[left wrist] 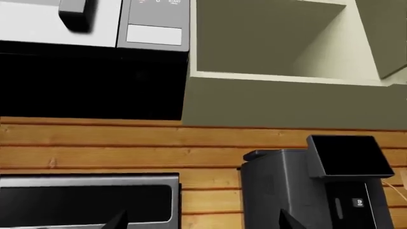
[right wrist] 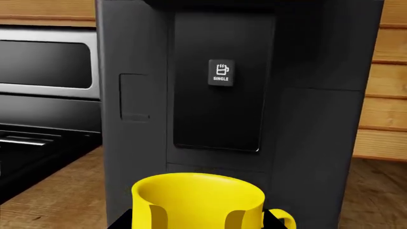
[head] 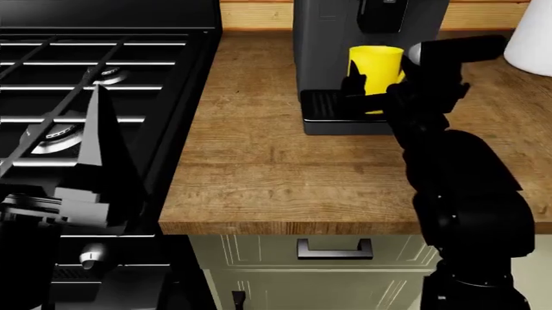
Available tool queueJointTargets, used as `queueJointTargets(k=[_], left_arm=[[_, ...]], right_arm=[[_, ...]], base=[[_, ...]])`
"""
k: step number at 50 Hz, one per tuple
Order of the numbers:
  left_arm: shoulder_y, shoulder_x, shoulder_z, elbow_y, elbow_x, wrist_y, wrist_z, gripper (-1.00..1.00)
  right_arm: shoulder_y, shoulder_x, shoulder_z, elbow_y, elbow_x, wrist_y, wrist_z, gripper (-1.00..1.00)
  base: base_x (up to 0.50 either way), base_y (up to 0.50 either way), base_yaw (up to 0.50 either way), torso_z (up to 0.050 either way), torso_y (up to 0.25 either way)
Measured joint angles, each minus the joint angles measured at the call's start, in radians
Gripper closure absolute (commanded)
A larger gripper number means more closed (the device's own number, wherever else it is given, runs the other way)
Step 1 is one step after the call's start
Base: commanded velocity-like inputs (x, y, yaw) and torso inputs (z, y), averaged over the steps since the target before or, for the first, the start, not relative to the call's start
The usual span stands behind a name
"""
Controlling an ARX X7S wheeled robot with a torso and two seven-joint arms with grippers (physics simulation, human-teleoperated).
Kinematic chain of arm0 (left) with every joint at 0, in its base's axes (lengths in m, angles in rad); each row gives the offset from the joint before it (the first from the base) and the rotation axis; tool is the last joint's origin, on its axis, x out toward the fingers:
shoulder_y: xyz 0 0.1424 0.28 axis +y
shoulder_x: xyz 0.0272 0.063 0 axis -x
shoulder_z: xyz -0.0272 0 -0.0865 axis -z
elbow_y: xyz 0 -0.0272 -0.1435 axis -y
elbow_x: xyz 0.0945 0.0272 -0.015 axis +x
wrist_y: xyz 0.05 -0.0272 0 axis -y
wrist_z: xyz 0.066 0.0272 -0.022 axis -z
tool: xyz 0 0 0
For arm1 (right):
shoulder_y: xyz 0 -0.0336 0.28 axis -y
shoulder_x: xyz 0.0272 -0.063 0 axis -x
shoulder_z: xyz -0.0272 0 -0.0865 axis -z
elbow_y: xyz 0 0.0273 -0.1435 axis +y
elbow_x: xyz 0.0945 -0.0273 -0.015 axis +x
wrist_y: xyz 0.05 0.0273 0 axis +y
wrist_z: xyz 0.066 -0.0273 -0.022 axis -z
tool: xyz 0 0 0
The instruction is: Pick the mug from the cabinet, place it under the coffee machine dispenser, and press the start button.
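Observation:
The yellow mug (head: 377, 66) stands on the ribbed black drip tray (head: 324, 105) of the dark grey coffee machine (head: 324, 39), under the black dispenser block (head: 382, 16). My right gripper (head: 373, 87) is shut on the mug, one finger on each side. In the right wrist view the mug (right wrist: 198, 200) fills the space between the fingertips (right wrist: 121, 222). The start button (right wrist: 220, 73), marked SINGLE, is on the black panel above the mug. My left gripper (left wrist: 202, 224) is open and empty, raised and facing the wall; the machine (left wrist: 299, 191) shows ahead of it.
A black gas stove (head: 86, 77) lies left of the wooden counter (head: 258, 161), with my left arm (head: 99, 155) over it. A white crock (head: 530, 39) stands at the back right. The left wrist view shows a microwave (left wrist: 95, 24) and an open cabinet (left wrist: 273, 43).

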Motion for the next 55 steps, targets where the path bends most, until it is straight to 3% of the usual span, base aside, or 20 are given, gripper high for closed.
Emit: queueJointTargets(k=[55], left_arm=[[0.04, -0.031, -0.006, 0.035, 0.011, 0.059, 0.02, -1.0]], right_arm=[[0.042, -0.014, -0.072, 0.239, -0.033, -0.277, 0.054, 1.0]], base=[[0.01, 0.0, 0.0, 0.0, -0.002]])
